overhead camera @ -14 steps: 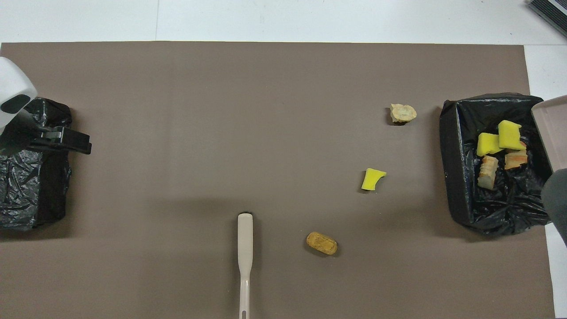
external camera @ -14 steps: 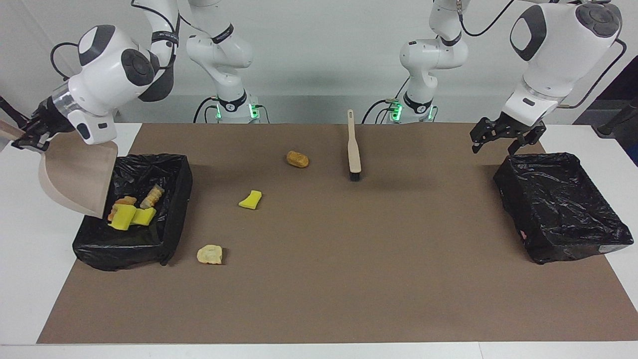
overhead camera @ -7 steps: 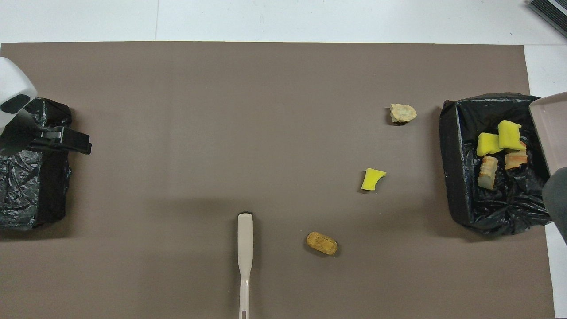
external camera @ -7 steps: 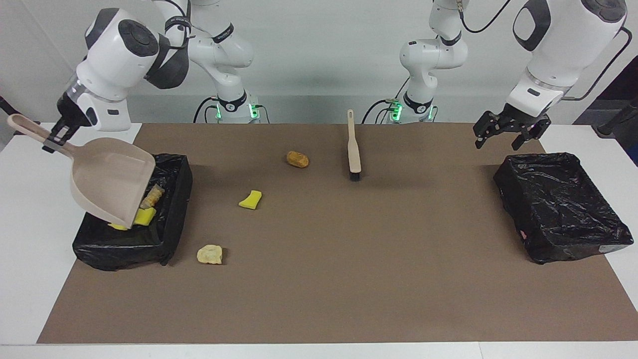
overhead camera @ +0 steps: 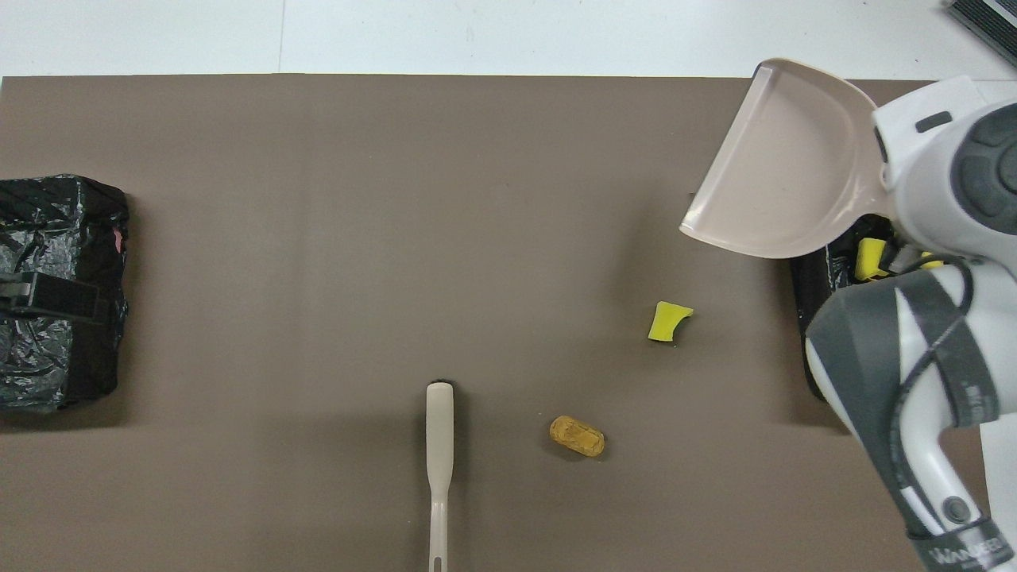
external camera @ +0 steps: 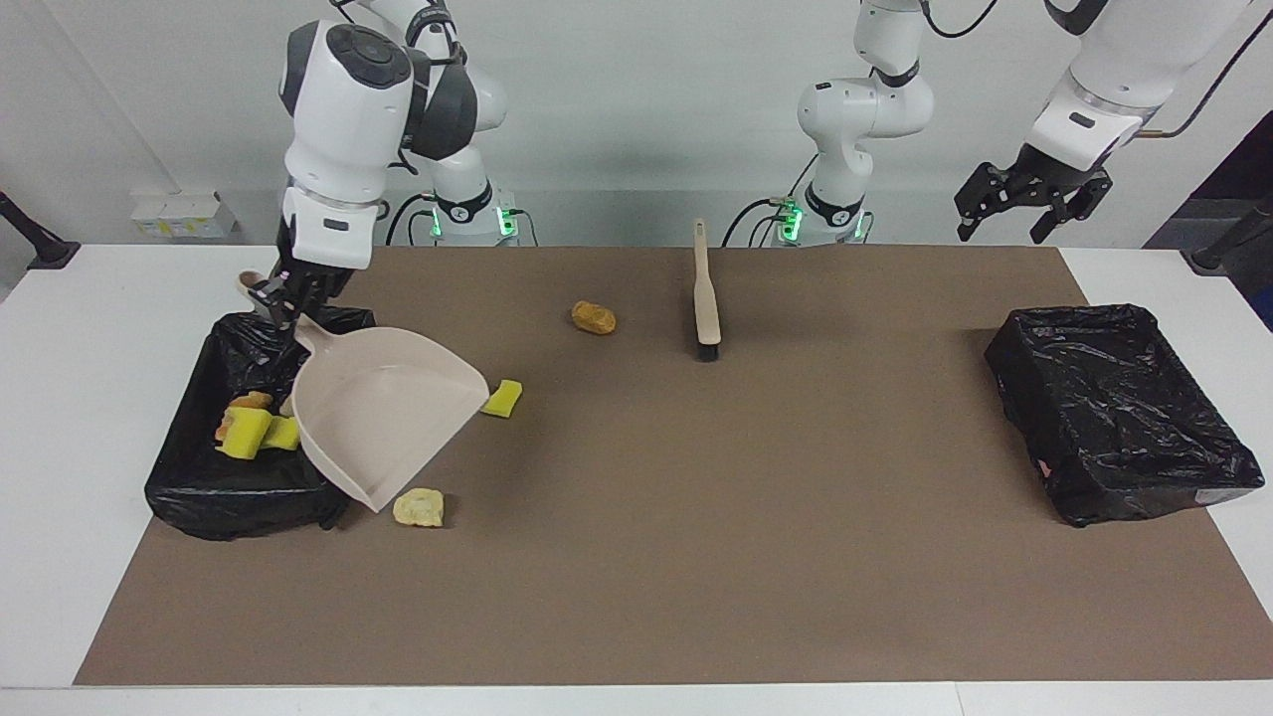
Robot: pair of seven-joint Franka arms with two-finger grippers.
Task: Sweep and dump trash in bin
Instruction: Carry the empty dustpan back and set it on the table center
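Observer: brush (external camera: 705, 298) lies nearest the robots, flat on the mat. It has a long, smooth beige handle and a short black bristle head that points away from them.

Checker: Trash near it?

Observer: One tan-brown lump (external camera: 594, 317), rounded and crusty like bread, lies beside the brush toward the right arm's end. The pieces in view are two kinds, spongy bright yellow wedges and bread-like lumps.

Checker: Right gripper?

Observer: The right gripper (external camera: 281, 298) is clenched on the dustpan's handle, over the near rim of the bin (external camera: 189, 487). The dustpan (external camera: 383, 408) is smooth beige plastic, a wide scoop with a raised back wall. It tilts over the bin's edge and the mat with its lip down. I cannot tell whether the lip touches the mat.

Checker: Farther out?

Observer: A yellow wedge (external camera: 502, 398) with a notched side lies on the mat just beside the pan's rim. In the bin, a box lined with crinkled glossy black film, there are two yellow wedges (external camera: 244, 435) and a tan piece (external camera: 249, 401), and the pan hides part of the inside. A pale knobbly lump (external camera: 419, 507) lies farthest out on the mat, near the bin's corner.

Checker: Left side?

Observer: The left gripper (external camera: 1029, 204) hangs high at the left arm's end with its fingers spread and nothing in them, and that arm waits. A second black-lined bin (external camera: 1124, 418) sits there.

Checker: Surface, room?

Observer: The mat (external camera: 696, 557) is matte brown and flat, laid on a white table (external camera: 60, 497). A plain white wall stands at the robots' end.
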